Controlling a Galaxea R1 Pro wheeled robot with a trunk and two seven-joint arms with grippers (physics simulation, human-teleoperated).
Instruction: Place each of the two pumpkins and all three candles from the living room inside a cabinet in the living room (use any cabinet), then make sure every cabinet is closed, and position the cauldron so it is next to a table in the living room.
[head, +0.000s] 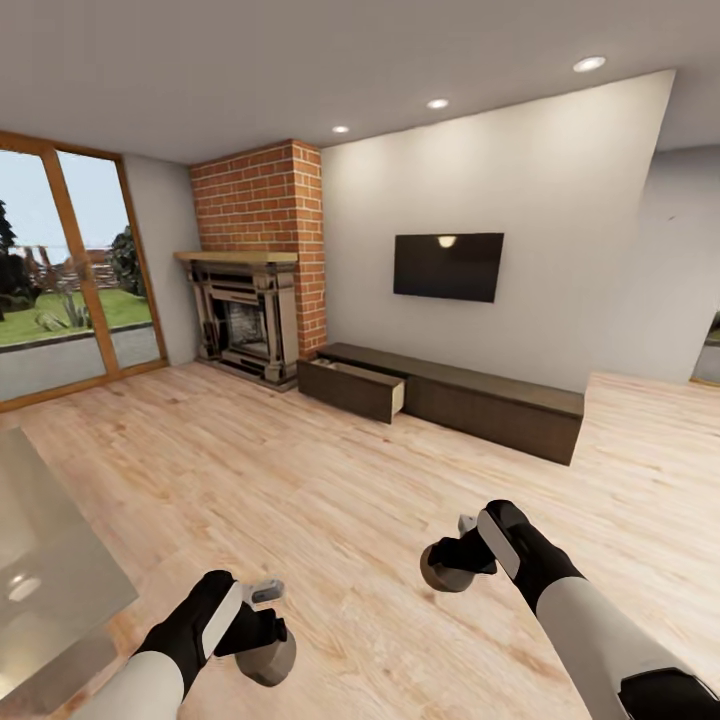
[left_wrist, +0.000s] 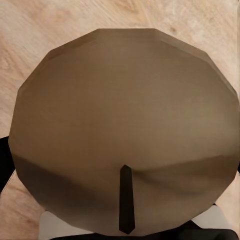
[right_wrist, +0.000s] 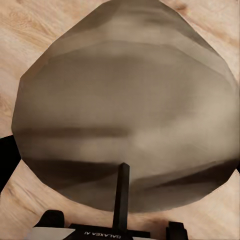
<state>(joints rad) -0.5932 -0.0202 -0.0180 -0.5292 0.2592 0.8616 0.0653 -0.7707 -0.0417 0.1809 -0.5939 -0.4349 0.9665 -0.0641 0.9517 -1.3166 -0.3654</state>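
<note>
Candles: left gripper (head: 262, 640) clamped one (head: 270, 655), right gripper (head: 452, 562) clamped another (head: 440, 575). Judged them light, rigid, waxy-slick; kept side grip. Cabinet (head: 470, 395) drawer (head: 352, 388) open at 12 o'clock, well apart.

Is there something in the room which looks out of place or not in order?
One thing: the cabinet under the TV has its left drawer pulled open near the fireplace, while the other fronts sit flush. Each gripper, left and right, holds a candle, so this looks intended, not a fault.
</note>
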